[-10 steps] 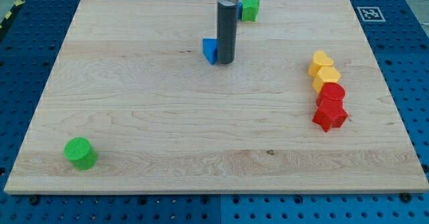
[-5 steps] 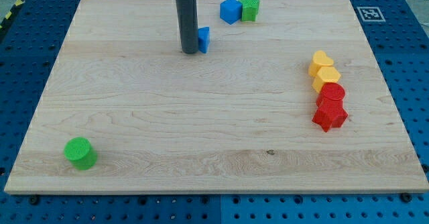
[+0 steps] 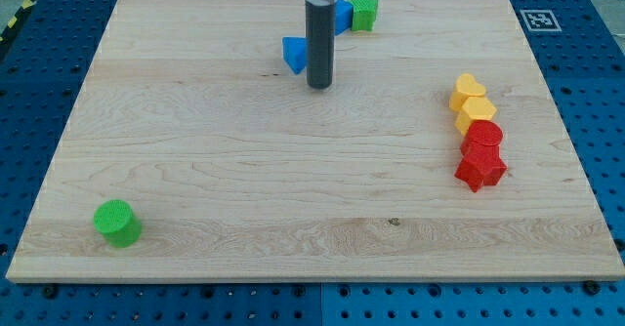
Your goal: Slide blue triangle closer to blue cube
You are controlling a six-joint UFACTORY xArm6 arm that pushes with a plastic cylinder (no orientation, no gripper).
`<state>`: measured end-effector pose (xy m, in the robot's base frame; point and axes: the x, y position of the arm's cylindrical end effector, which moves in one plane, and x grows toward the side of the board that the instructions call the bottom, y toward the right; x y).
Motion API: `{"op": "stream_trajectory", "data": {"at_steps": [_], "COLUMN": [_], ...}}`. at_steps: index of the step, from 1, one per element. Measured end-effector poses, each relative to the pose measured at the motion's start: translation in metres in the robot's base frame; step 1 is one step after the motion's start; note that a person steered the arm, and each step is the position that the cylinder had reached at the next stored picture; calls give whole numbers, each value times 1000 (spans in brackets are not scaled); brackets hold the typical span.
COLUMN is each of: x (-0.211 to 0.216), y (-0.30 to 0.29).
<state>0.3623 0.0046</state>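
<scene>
My tip (image 3: 319, 85) rests on the board just right of and slightly below the blue triangle (image 3: 293, 54), holding nothing; contact is unclear. The blue cube (image 3: 343, 14) sits up-right, half hidden by my rod. The triangle looks small, light, rigid and prone to spin, so I'd push its lower-left face, centred

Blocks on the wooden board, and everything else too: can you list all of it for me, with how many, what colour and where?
blue triangle: one, blue, top middle, just left of the rod
blue cube: one, blue, top edge, partly hidden behind the rod
green block: one, green, top edge, right beside the blue cube
yellow blocks: two, yellow, right side, touching
red blocks: two, red, right side, just below the yellow ones
green cylinder: one, green, bottom left
board: one, pale wood, centre
my tip: one, dark, just lower right of the blue triangle
</scene>
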Motion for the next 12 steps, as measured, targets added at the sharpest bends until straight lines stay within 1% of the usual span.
{"op": "stream_trajectory", "data": {"at_steps": [1,3,4,5,6,7,8,9,10,11,12], "x": [-33,-40,-51,-42,-1,15,-40,-56,-37,-5,-1], "y": [-3,-3,-3,-3,-7,-49,-56,-55,-54,-53,-7]}}
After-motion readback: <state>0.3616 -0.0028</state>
